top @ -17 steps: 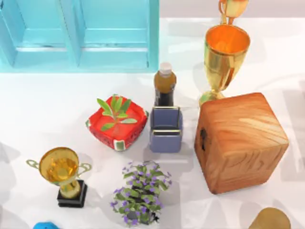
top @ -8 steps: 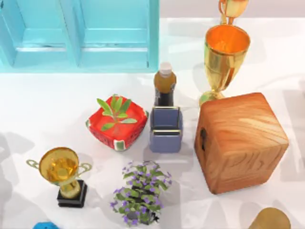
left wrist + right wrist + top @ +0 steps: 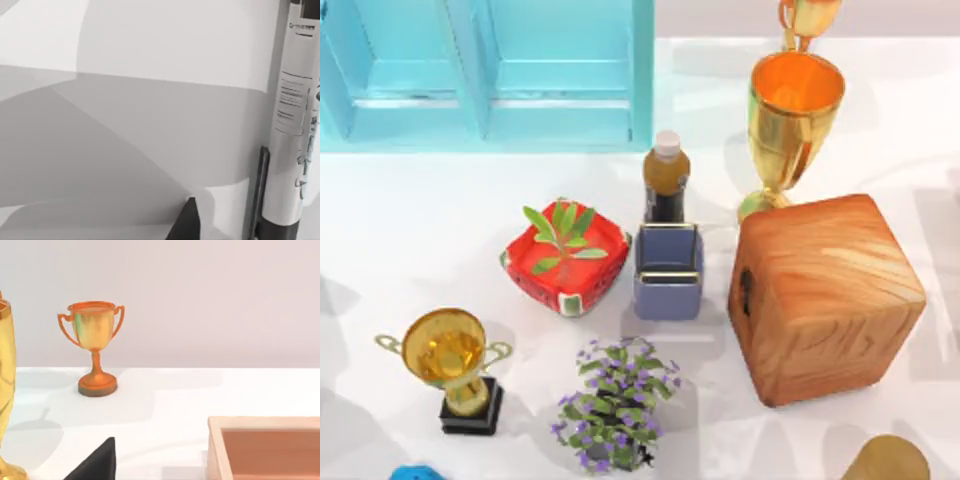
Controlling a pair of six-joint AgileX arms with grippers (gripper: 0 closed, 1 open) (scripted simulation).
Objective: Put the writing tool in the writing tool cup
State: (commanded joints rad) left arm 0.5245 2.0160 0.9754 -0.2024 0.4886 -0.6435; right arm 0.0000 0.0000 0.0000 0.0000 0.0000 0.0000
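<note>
Close against the left wrist camera stands the writing tool [image 3: 287,125], a white cylinder with a printed label and a dark end, upright along the edge of that view over bare white table. The left gripper [image 3: 225,220] shows there as dark parts beside the tool. Whether it is clamped on the tool or merely next to it cannot be told.

From above, the writing tool cup [image 3: 667,272] sits upright near the middle of the table [image 3: 420,230], its square blue mouth open. Just behind it, on the far side, stands a bottle [image 3: 666,180] with a white cap. To the cup's left, just beside it, is a red square planter [image 3: 565,262] with green leaves. To its right is a large wooden box [image 3: 825,295], and a tall golden goblet [image 3: 790,115] rises at the box's far side. Nearer than the cup is a purple-flowered plant [image 3: 617,402], and well to the near left a small gold trophy [image 3: 450,362] stands on a black base. A turquoise cabinet [image 3: 490,70] takes up the far left.

The right gripper [image 3: 95,465] shows as a dark wedge low in its wrist view, how far open I cannot tell, facing an orange-gold trophy [image 3: 95,345] that stands before a plain wall.
</note>
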